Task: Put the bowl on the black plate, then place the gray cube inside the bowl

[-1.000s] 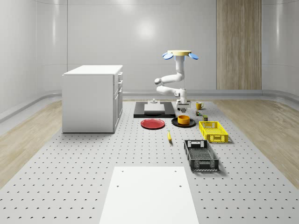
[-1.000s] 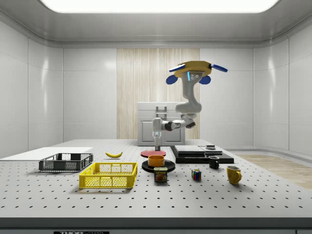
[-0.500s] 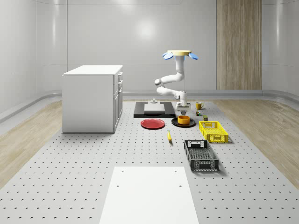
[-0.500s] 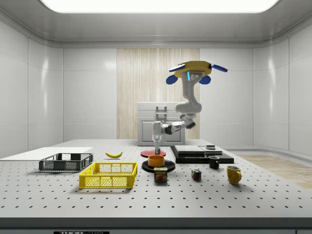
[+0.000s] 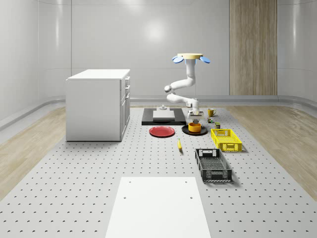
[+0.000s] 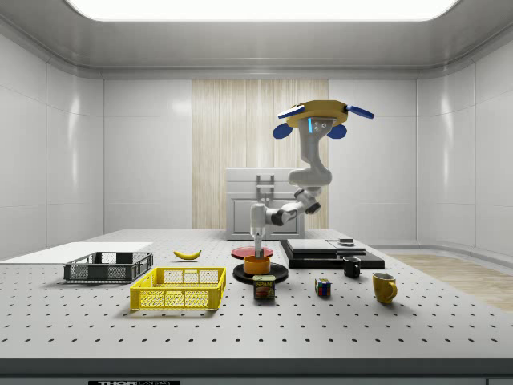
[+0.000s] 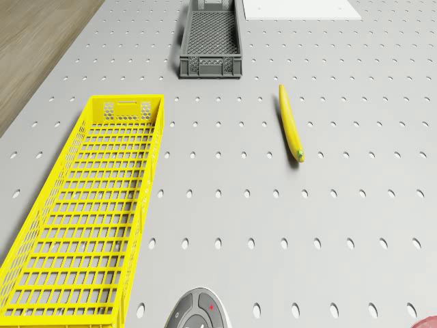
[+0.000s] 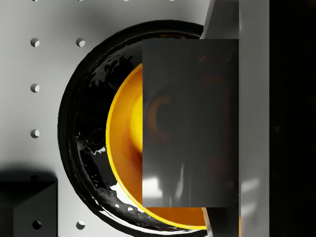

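Note:
The orange bowl point(image 5: 194, 127) point(image 6: 256, 264) sits on the black plate point(image 5: 185, 130) point(image 6: 239, 273). The drone point(image 5: 190, 57) point(image 6: 314, 112) hovers behind the plate, its white arm bent down over it. My gripper point(image 5: 194, 119) point(image 6: 256, 250) points straight down just above the bowl. It is shut on the gray cube point(image 8: 190, 123), which in the wrist view hangs over the bowl point(image 8: 123, 143) and the glossy plate point(image 8: 79, 128).
A red plate point(image 5: 162, 131) lies beside the black one. The yellow basket point(image 5: 226, 139) point(image 7: 89, 205), dark basket point(image 5: 213, 164) and banana point(image 5: 179, 145) lie nearer the front. A can point(image 6: 264, 287), a puzzle cube point(image 6: 322, 287) and mugs stand nearby. A white cabinet point(image 5: 98, 104) stands left.
The arm has lowered the gripper with the gray cube closer to the bowl. The drone has held its place, and the bowl and plate have not moved.

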You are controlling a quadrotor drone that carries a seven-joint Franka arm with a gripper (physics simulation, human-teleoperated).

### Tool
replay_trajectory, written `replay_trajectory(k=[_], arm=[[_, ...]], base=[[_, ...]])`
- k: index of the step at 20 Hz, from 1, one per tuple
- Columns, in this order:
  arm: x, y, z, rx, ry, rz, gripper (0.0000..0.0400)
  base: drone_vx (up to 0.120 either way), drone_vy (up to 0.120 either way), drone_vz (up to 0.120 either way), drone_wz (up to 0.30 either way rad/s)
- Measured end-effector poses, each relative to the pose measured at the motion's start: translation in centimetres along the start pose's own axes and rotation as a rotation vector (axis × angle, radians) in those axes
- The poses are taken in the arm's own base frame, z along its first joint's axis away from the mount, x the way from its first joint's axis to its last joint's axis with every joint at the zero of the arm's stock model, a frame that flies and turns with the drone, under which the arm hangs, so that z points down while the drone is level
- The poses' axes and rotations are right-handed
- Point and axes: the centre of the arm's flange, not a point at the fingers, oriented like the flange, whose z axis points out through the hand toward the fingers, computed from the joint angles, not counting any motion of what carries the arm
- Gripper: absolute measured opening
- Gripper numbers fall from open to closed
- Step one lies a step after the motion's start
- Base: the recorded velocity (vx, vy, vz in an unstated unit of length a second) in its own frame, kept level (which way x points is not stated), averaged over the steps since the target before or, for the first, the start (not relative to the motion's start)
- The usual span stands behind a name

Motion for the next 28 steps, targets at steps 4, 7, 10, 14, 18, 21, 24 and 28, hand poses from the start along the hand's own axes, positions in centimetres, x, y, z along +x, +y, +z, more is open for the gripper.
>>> replay_trajectory(k=[4,7,10,14,18,21,24,28], arm=[[-0.1,-0.1,1.1,0.000,0.000,0.000,0.0250],[0.1,0.1,1.6,0.000,0.000,0.000,0.0250],[0.2,0.2,2.2,0.000,0.000,0.000,0.0250],[0.2,0.2,3.4,0.000,0.000,0.000,0.0250],[0.2,0.2,4.2,0.000,0.000,0.000,0.0329],[0.2,0.2,3.7,0.000,0.000,0.000,0.0367],[0.3,0.3,2.8,0.000,0.000,0.000,0.0384],[0.3,0.3,2.1,0.000,0.000,0.000,0.0393]], base=[[0.000,0.000,0.000,0.000],[0.000,0.000,0.000,0.000],[0.000,0.000,0.000,0.000],[0.000,0.000,0.000,0.000],[0.000,0.000,0.000,0.000],[0.000,0.000,0.000,0.000],[0.000,0.000,0.000,0.000],[0.000,0.000,0.000,0.000]])
